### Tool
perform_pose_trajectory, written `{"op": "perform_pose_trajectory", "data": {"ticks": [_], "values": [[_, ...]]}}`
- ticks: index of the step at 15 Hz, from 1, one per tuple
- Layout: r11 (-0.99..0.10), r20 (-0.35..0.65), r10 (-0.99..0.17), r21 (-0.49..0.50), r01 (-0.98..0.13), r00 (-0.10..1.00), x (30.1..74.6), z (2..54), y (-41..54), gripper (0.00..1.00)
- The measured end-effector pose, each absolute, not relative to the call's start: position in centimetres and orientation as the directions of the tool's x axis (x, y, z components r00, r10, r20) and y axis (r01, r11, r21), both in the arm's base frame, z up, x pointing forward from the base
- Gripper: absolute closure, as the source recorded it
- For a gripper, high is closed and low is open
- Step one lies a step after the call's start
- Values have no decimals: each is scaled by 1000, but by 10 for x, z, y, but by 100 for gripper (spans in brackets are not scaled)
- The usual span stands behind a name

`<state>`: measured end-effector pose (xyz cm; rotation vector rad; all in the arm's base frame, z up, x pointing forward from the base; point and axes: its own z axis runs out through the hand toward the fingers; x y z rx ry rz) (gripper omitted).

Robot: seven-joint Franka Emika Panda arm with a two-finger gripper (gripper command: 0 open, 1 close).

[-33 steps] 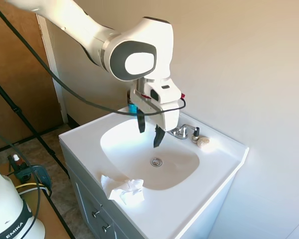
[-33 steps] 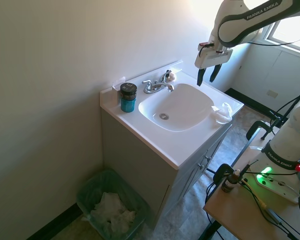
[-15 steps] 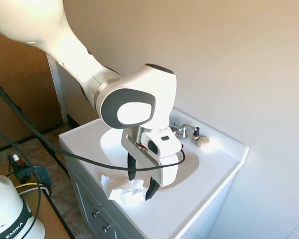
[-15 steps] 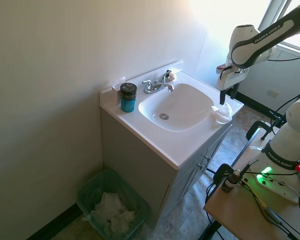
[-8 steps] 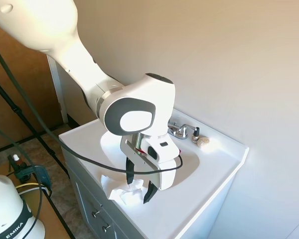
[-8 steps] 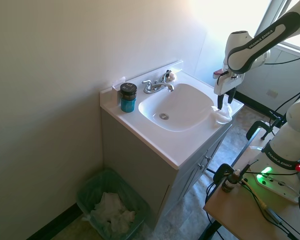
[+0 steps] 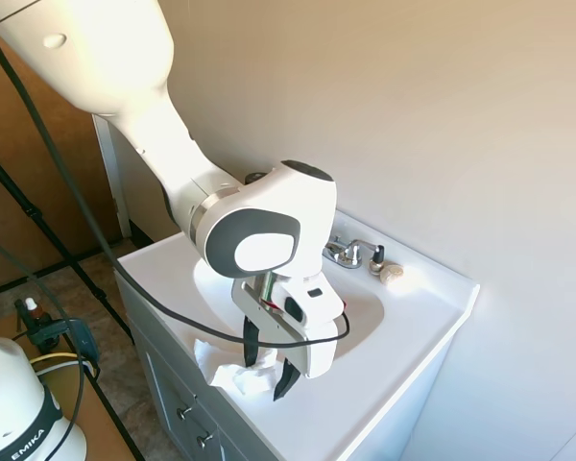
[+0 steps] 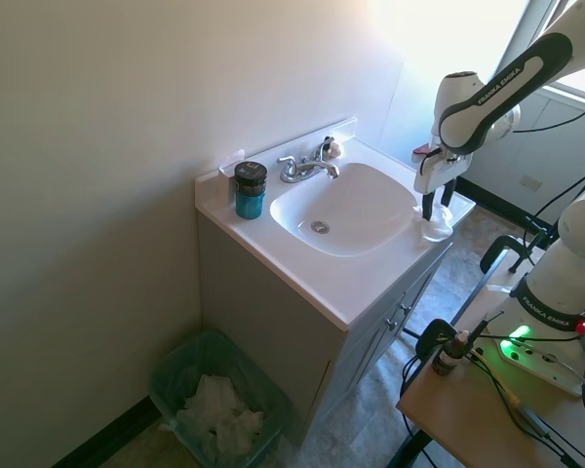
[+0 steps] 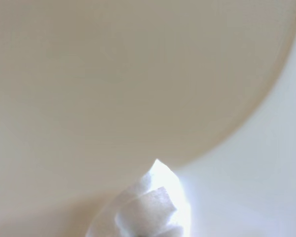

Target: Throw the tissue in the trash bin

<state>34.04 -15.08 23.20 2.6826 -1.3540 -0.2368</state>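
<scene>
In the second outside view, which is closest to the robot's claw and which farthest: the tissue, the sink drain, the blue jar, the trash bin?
From the gripper:
1. Tissue, right under it on the sink's front edge.
2. Sink drain, mid-basin.
3. Blue jar, on the counter's back corner by the wall.
4. Trash bin, on the floor beside the cabinet.

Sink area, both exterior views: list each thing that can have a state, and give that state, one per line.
Tissue: crumpled, lying on the sink's front rim, not lifted.
Gripper: open, fingers down on either side of the tissue.
Faucet: no water running.
Sink basin: nothing in it, drain uncovered.
Trash bin: on the floor beside the cabinet, open top, lined, white paper inside.
Blue jar: upright, dark lid on.
</scene>
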Motion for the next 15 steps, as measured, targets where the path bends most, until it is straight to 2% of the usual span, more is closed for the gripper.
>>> {"op": "perform_pose_trajectory", "data": {"ticks": [15], "values": [[-588, -77, -807, 175, -789, 585, 342, 233, -150, 100]]}}
